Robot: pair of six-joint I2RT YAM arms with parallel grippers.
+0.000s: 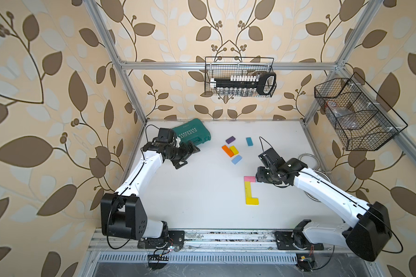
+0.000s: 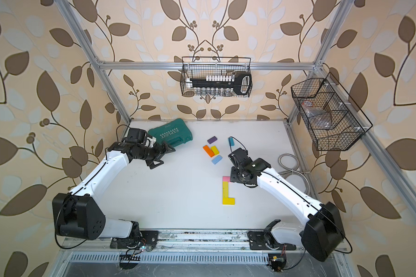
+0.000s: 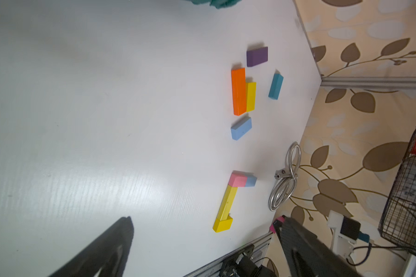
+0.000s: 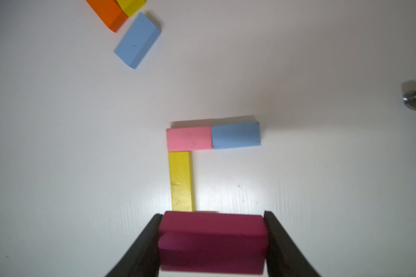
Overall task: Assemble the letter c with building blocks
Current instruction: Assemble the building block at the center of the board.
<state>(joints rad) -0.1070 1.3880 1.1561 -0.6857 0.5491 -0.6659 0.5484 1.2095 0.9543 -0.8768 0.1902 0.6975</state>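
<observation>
Right claw (image 4: 212,215) clamps the magenta rectangular block (image 4: 211,242) endwise near the long yellow block (image 4: 180,179), likely extending the C; left claw (image 1: 189,157) gapes.

Surface finishes as I see them.
Table (image 1: 197,203) smooth white, faint grain, soft sheen; magenta block (image 4: 211,242) and pink block (image 4: 189,138) matt; long yellow block (image 4: 180,179) scuffed; hose (image 3: 280,195) at the right glossy ribbed metal; green case (image 1: 192,134) at far left matt moulded plastic.
</observation>
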